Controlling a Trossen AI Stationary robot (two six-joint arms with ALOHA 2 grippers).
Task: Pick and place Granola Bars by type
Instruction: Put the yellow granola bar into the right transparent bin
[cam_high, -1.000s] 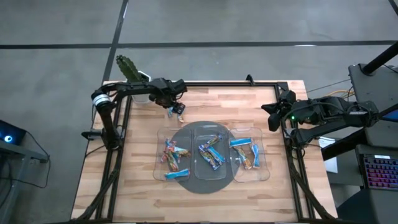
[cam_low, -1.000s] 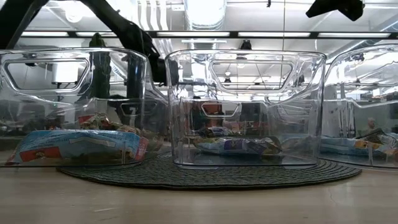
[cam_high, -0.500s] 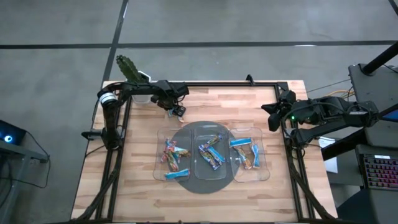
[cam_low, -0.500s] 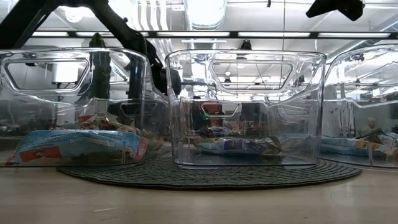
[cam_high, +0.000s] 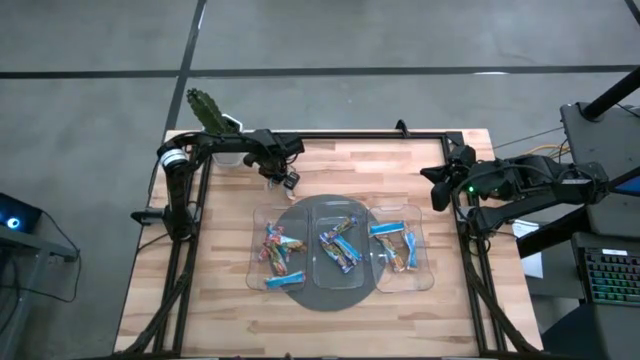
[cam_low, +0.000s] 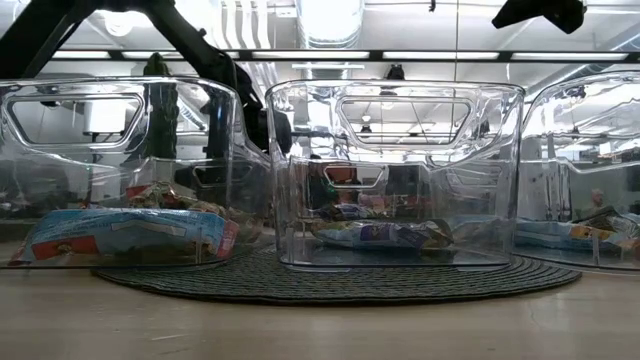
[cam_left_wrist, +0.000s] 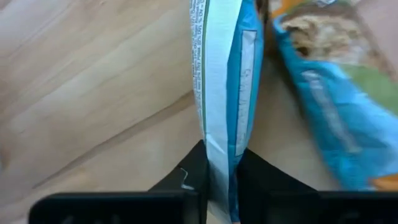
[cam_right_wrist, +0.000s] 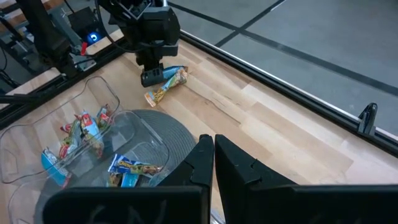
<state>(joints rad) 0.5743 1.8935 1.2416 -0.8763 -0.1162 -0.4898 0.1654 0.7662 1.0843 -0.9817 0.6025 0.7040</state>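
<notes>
**Left gripper pinched on a blue bar at the far edge of the table**

High view: left gripper (cam_high: 281, 176) sits low over the wooden table (cam_high: 200, 290), just beyond the round dark mat (cam_high: 325, 295). Bars under it are tiny blurs; grip not readable here. Three clear trays (cam_high: 262, 272) lie on the mat nearer the front, each with several granola bars (cam_high: 340, 248). Right gripper (cam_high: 435, 185) waits inside the table's right edge, well apart from the bars. A potted plant (cam_high: 205, 108) stands at the far left corner. Grey concrete floor around.

Low view: tray walls glare; contents partly hidden by reflections. One blue bar (cam_low: 130, 232) is clear in the left tray. Ceiling lights and room clutter behind.

Left wrist view: fingers closed narrow on the edge of a light blue bar (cam_left_wrist: 224, 93); a second blue bar (cam_left_wrist: 323, 93) lies right beside it, blurred and cropped.

Right wrist view: own fingers (cam_right_wrist: 233, 163) pressed together, holding nothing. Far-off left gripper (cam_right_wrist: 151, 77) stands over two bars on wood.
</notes>
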